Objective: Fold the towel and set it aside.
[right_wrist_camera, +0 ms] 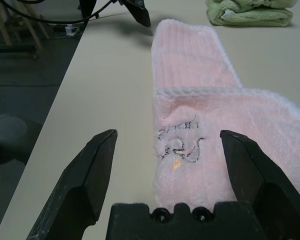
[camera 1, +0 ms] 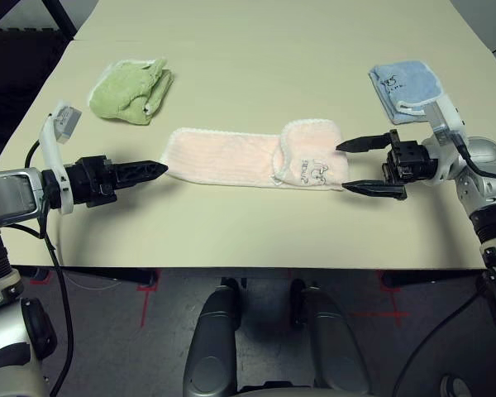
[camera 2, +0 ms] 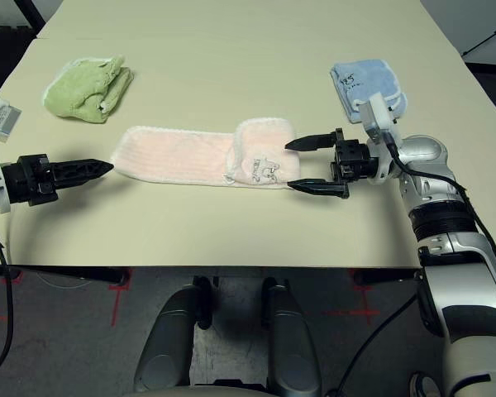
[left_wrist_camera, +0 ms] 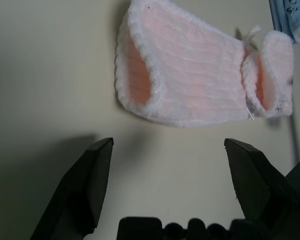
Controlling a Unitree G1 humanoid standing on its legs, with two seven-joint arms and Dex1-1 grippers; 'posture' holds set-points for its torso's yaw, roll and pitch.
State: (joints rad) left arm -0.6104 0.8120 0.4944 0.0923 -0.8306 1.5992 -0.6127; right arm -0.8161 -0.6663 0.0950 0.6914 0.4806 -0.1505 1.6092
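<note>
The towel (camera 1: 252, 157) lies folded into a long strip mid-table (camera 1: 256, 223), one end flapped over w/ the dark mark on top. Left end effector (camera 1: 153, 171) sits just off its plain end, right end effector (camera 1: 365, 166) at the flapped end; both wide open, holding nothing.

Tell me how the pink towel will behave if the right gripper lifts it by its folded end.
The pink towel is soft terry, so it will probably sag and hang limp, not hold its shape. The flap folded over at the right gripper end lies loose, so it may well fall open. It looks thin, likely light, and fuzzy enough not to slip.
</note>
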